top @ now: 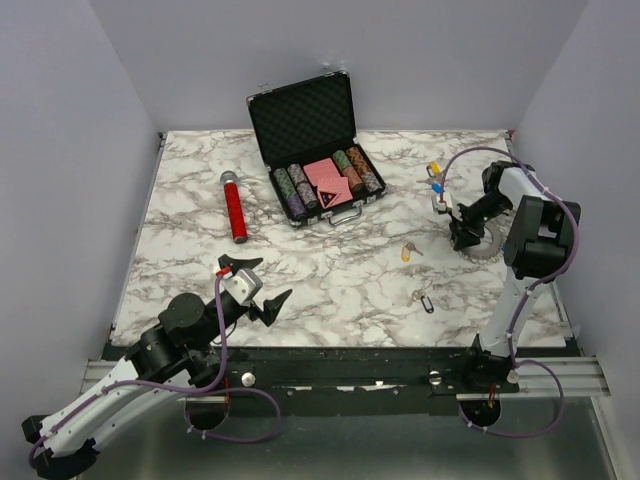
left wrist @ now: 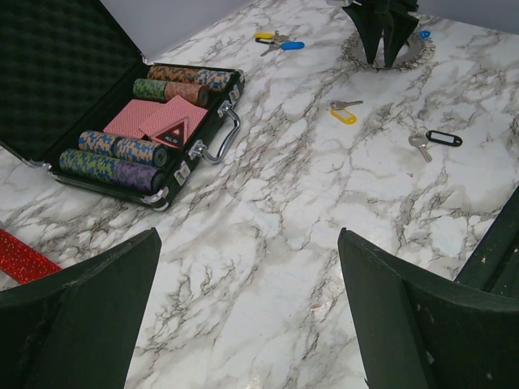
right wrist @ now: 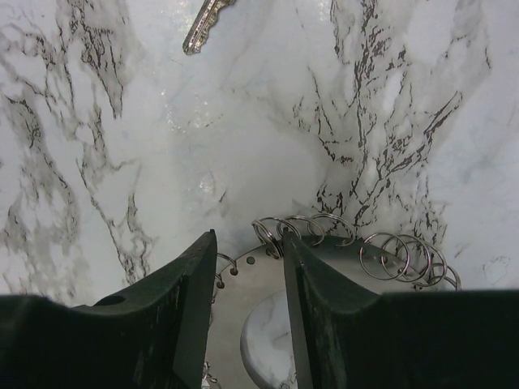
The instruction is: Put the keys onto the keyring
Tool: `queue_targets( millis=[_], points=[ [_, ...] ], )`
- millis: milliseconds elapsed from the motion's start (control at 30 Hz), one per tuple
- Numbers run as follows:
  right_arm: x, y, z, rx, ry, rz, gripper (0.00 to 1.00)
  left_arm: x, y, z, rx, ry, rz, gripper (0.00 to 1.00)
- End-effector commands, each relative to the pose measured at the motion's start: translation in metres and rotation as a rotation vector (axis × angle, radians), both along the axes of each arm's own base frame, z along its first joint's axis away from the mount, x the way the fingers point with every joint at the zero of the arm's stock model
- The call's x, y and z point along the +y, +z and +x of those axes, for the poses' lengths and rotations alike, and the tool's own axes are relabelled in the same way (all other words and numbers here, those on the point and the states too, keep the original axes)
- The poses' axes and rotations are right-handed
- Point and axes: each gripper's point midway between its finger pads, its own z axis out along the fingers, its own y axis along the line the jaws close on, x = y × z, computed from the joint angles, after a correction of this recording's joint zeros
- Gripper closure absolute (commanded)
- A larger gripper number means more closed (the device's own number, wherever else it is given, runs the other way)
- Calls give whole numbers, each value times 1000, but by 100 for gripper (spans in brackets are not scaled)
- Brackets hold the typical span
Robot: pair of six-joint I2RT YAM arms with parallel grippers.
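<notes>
Keyring first: the keyring (top: pixel 490 247) lies flat on the marble table (top: pixel 330 270) at its right side, directly under the right gripper (top: pixel 462 238). In the right wrist view the ring's flat silver band (right wrist: pixel 243 296) shows in the narrow gap between the two dark fingers (right wrist: pixel 182 284), with small wire loops (right wrist: pixel 302 227) fanning out just past the fingertips. The fingers stand part-way apart; whether they actually pinch the band is hard to tell from this angle. Toward the table's middle, near the ring but apart from it, lies the yellow-tagged key (top: pixel 408 251). The black-tagged key (top: pixel 424 300) lies closer to the near edge. A yellow- and blue-tagged pair (top: pixel 434 176) rests on the far side of the gripper. Further left, an open black case of poker chips and cards (top: pixel 325 185) sits at the back, with a red glittery cylinder (top: pixel 234 207) beside it. The left gripper (top: pixel 268 281) hovers over the near left of the table, well apart from everything, its fingers (left wrist: pixel 81 324) spread wide and holding nothing.
</notes>
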Motion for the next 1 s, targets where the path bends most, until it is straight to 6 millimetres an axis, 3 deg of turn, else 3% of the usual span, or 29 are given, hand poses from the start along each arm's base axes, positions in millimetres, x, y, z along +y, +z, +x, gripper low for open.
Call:
queue_targets(
  millis=[0,300,467,600,767,967],
  points=[
    [-3,-3,-1,9,13,-13,55,-2,5,-1,-13,-17,-4,1],
    [-2,-5,-1,10,14,-10,69,-2,5,-2,-15,-20,-4,1],
    [-4,-3,3,-5,2,-23,63,-2,5,-2,-15,-20,-6,1],
    [5,16,13,-28,-53,28,57,-2,5,-2,-15,-20,-4,1],
    [10,38,21,-28,-189,57,55,-1,6,-2,-17,-19,-6,1],
    [9,42,20,41,-482,28,56,-1,6,-2,-18,-19,-8,1]
  ],
)
